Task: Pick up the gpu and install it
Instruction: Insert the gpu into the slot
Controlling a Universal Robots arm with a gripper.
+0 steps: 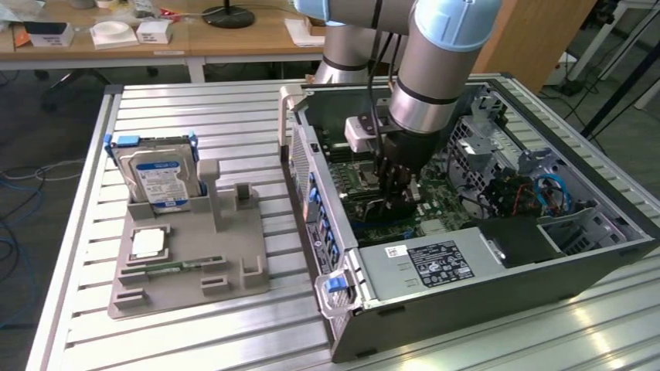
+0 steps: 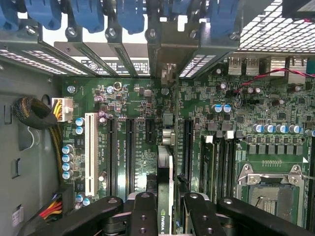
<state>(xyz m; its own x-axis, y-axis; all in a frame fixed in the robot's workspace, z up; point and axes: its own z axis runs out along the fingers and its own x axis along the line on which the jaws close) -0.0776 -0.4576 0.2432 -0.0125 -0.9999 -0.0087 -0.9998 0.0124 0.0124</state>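
Black hand (image 2: 166,209) grips the gpu (image 2: 165,182) edge-on — low over the motherboard (image 2: 256,123) slots.

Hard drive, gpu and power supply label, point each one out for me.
hard drive (image 1: 157,179), exterior view, on its blue-white label.
gpu (image 2: 165,196), wrist view, on the card's top edge between the fingers.
power supply label (image 1: 440,263), exterior view, on the middle of the black sticker.

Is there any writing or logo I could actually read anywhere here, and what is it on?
No text reads clearly.
gpu in the gripper: green logo, wording blurred.
Power supply sticker: too small.
Hard drive label: too small.
Motherboard lettering: too small.
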